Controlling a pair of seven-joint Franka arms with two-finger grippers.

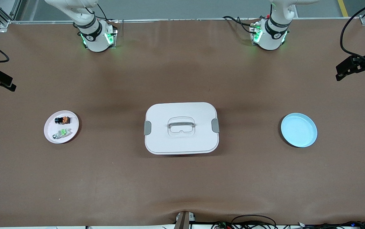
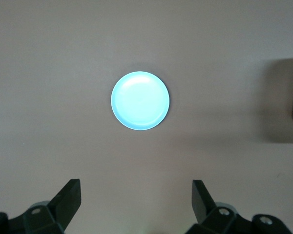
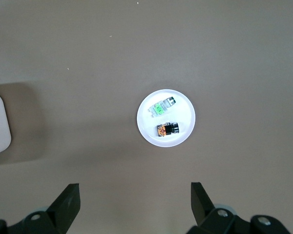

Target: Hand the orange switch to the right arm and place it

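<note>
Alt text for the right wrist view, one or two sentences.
Seen from above, a small white plate on the brown table holds the orange switch beside a green switch. The right hand hangs open over the table, holding nothing.

Orange switch (image 1: 62, 120) on pink plate (image 1: 49, 131)

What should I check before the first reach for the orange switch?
1. Orange switch lies on the pink plate, free of any grasp: ok.
2. Green switch lies close beside it on the same plate, apart but a tight fit for fingers: not ok.
3. Right gripper open, high over that plate: ok.
4. Left gripper open, high over the blue plate: ok.
5. Blue plate holds nothing: ok.
6. White lidded box sits between the plates, under any handover path: cannot tell if it interferes.
</note>
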